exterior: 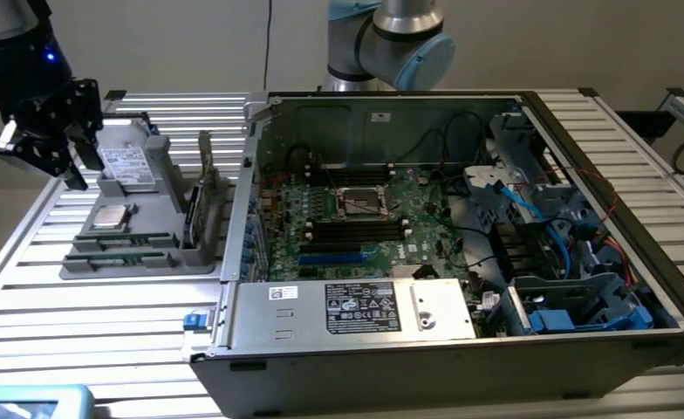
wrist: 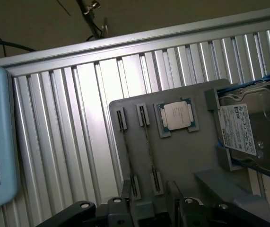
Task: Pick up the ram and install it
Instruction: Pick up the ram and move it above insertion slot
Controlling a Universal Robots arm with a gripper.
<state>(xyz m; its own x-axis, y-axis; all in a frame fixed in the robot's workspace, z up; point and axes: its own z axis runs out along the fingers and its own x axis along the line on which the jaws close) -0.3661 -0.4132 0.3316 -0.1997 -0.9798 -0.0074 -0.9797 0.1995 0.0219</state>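
Green ram sticks (exterior: 119, 258) (wrist: 148, 146) stand on edge in the grey tray (exterior: 144, 269), left of the exterior view. Your gripper (exterior: 57, 148) hangs above the tray, upper left, fingers apart, gripping nothing.

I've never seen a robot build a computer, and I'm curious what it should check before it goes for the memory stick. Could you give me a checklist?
1. Gripper open and holding nothing: ok.
2. Ram waiting in the gray tray: ok, two sticks stand on edge in their holders.
3. Gripper lined up on the ram: not ok. It hovers by the hard drive, apart from the sticks.
4. Computer case open, motherboard exposed: ok.
5. Black memory slots free: they look empty, so ok.
6. Slot latches open: cannot tell.
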